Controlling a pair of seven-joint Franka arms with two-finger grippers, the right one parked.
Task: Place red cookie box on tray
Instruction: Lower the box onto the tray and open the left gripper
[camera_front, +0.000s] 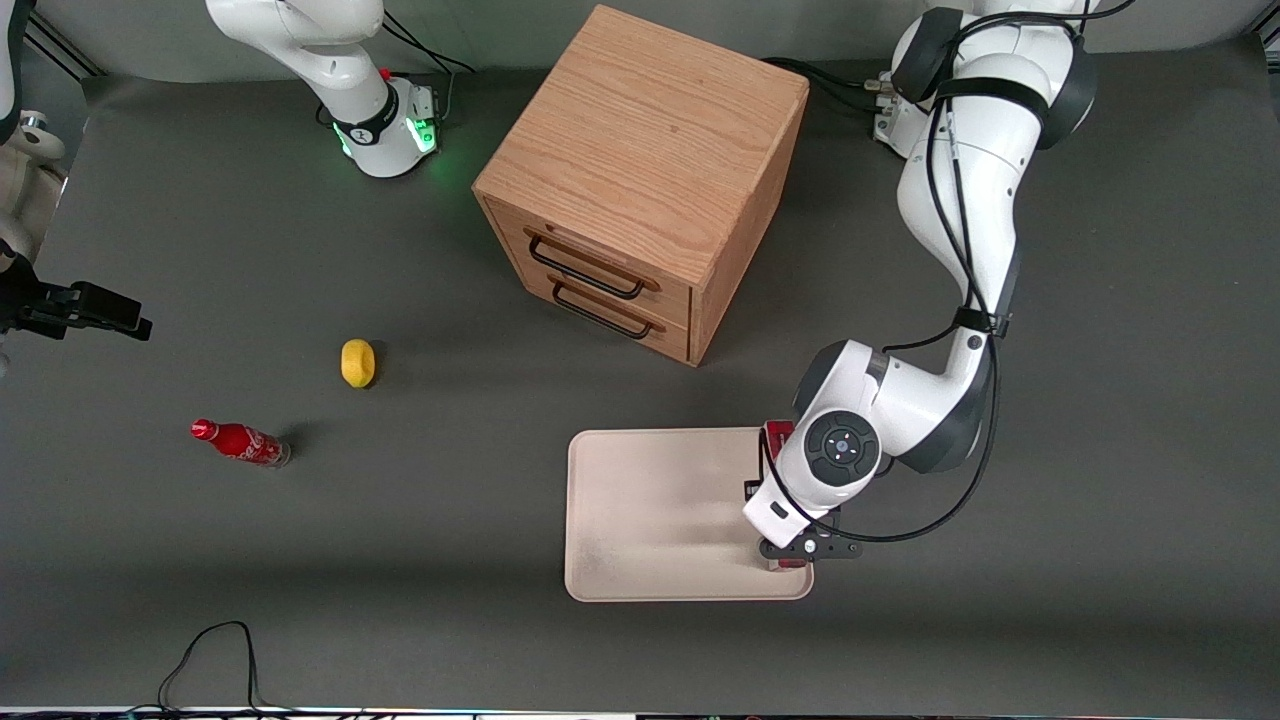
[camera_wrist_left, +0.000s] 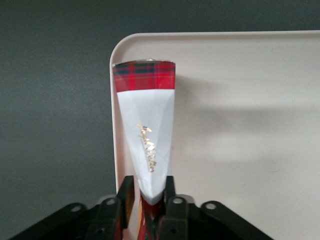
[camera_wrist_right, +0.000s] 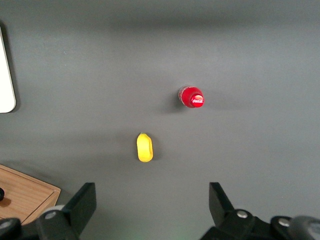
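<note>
The red cookie box (camera_wrist_left: 147, 125) stands on its long thin edge on the cream-white tray (camera_wrist_left: 250, 125), just inside the rim. Its white narrow side and tartan end face the wrist camera. My gripper (camera_wrist_left: 148, 186) straddles the box from above. One finger (camera_wrist_left: 170, 192) touches the box, while a thin strip of tray shows between the box and the other finger (camera_wrist_left: 126, 195), so the gripper is slightly open. From the front, only the red ends of the cookie box (camera_front: 778, 433) show from under the wrist, at the edge of the tray (camera_front: 650, 500) toward the working arm's end.
A wooden drawer cabinet (camera_front: 640, 180) stands farther from the front camera than the tray. A yellow lemon (camera_front: 357, 362) lies and a small red soda bottle (camera_front: 240, 442) stands toward the parked arm's end. A black cable (camera_front: 210, 650) loops at the table's front edge.
</note>
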